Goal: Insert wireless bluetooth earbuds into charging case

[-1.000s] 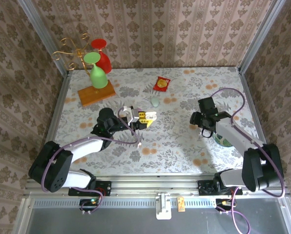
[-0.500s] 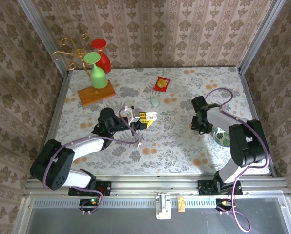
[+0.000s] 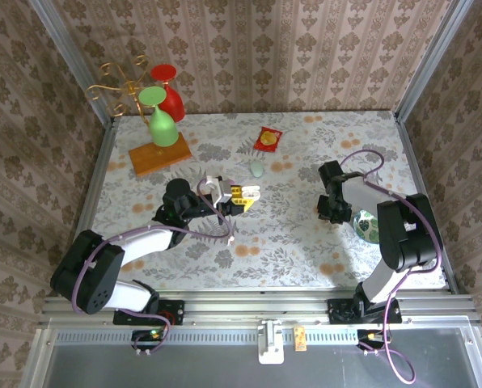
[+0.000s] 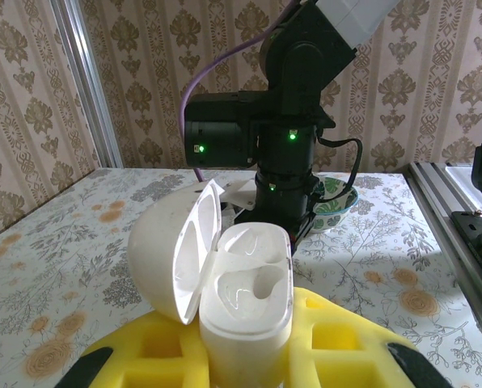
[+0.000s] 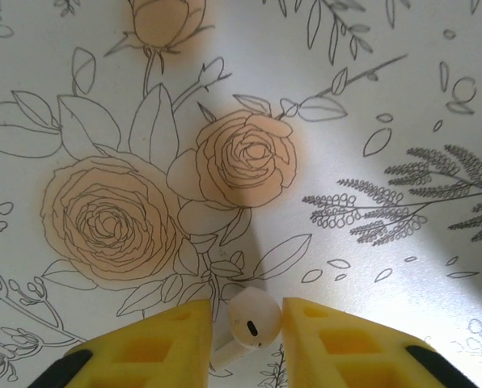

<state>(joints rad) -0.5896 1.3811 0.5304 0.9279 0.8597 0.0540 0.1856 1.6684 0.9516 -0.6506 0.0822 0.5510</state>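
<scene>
**At the right gripper (image 5: 247, 314): earbud (image 5: 253, 322) pinched, charging case (image 4: 245, 299) empty**

Its jaws stand narrow, pads against the white earbud lying on the table (image 5: 370, 97). Well to the left, the left gripper (image 4: 245, 356) clamps the charging case upright, lid open, both sockets bare. Nothing is seated yet; lifting, carrying and inserting are left.

We find the floral-patterned table (image 3: 306, 234) bearing a wooden board (image 3: 158, 157) at far left, a red-and-yellow packet (image 3: 268, 138) and pale egg-shaped case (image 3: 257, 168) far centre, a patterned bowl (image 3: 365, 226) at right, and a white earbud (image 5: 253, 319)
</scene>
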